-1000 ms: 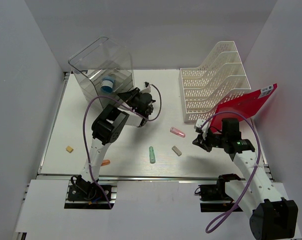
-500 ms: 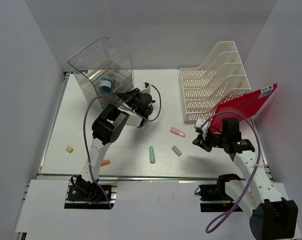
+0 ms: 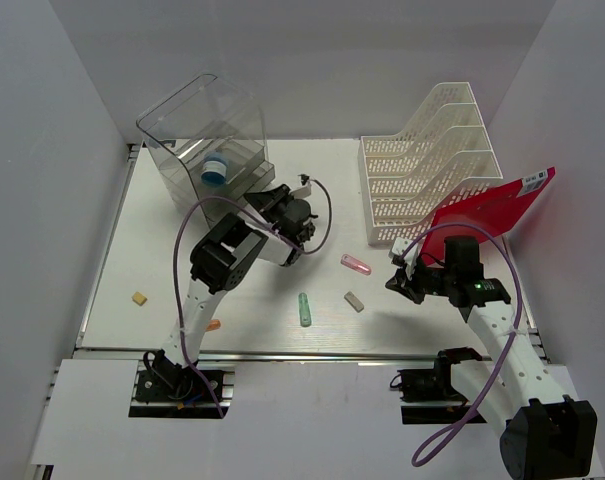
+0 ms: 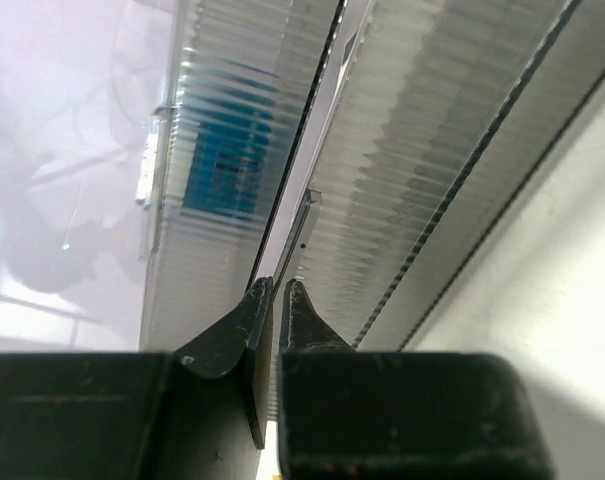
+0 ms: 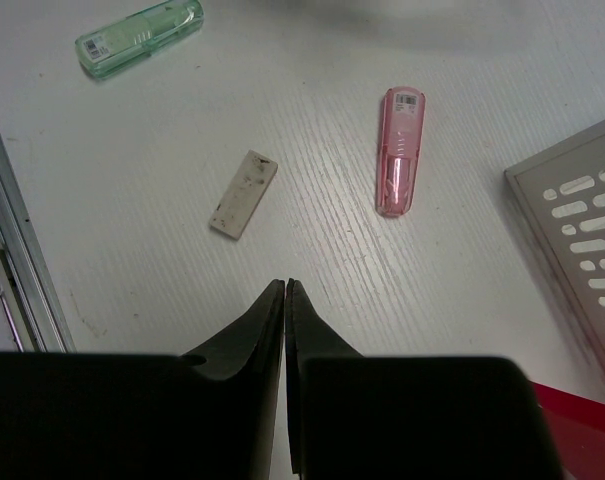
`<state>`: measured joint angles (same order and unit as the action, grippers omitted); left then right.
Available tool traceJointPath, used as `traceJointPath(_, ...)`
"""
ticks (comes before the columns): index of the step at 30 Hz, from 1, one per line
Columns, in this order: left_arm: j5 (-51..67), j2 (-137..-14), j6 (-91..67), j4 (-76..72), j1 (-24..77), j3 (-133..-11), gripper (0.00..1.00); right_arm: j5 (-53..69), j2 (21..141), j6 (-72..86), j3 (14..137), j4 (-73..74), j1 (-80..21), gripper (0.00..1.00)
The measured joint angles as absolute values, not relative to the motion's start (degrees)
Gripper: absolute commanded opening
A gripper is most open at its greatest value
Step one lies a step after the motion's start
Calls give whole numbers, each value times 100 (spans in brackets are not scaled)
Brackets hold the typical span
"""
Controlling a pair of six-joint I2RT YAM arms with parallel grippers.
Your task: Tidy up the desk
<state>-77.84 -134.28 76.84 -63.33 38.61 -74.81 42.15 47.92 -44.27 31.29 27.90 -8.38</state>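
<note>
The desk (image 3: 162, 250) is a broad, flat white tabletop with a fine grain. It fills the floor of the white enclosure, and a silver rail (image 3: 312, 352) runs along its near edge. At the far left, the left gripper (image 4: 278, 285) is nearly closed and seems to pinch a thin lip of the clear drawer box (image 3: 187, 125). The right gripper (image 5: 284, 285) hangs over the desk's right side with its fingers pressed together, holding nothing.

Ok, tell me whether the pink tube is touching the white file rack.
Apart. The right wrist view shows a strip of bare desk between the pink tube and the near corner of the file rack.
</note>
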Motion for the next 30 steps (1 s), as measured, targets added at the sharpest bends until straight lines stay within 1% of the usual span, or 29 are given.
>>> traceJointPath(9,-7950,-13694,8774,-7297,4327,-7430,0,4213,4727,-4410,3129,2790,-836,9)
traceJointPath(12,-7970,-13749,9043,-7430,4362,-7430,0,4215,4722,-4407,3129,2792,-836,16)
traceJointPath(13,-7983,-13749,9111,-7470,4362,-7430,2,4215,4722,-4407,3129,2790,-836,19)
traceJointPath(14,-8001,-13749,9170,-7496,4362,-7430,23,4217,4722,-4403,3129,2792,-836,25)
traceJointPath(15,-8034,-13749,9240,-7511,4362,-7430,39,4215,4722,-4403,3129,2794,-836,27)
traceJointPath(17,-8084,-13749,9334,-7529,4362,-7430,63,4215,4722,-4410,3129,2792,-838,30)
traceJointPath(20,-8158,-13749,9389,-7583,4362,-7430,74,4213,4718,-4407,3129,2792,-836,31)
traceJointPath(23,-8219,-13745,9382,-7596,4362,-7430,80,4213,4718,-4407,3129,2792,-836,31)
traceJointPath(30,-8372,-13642,9369,-7590,4416,-7428,81,4193,4718,-4407,3129,2792,-836,30)
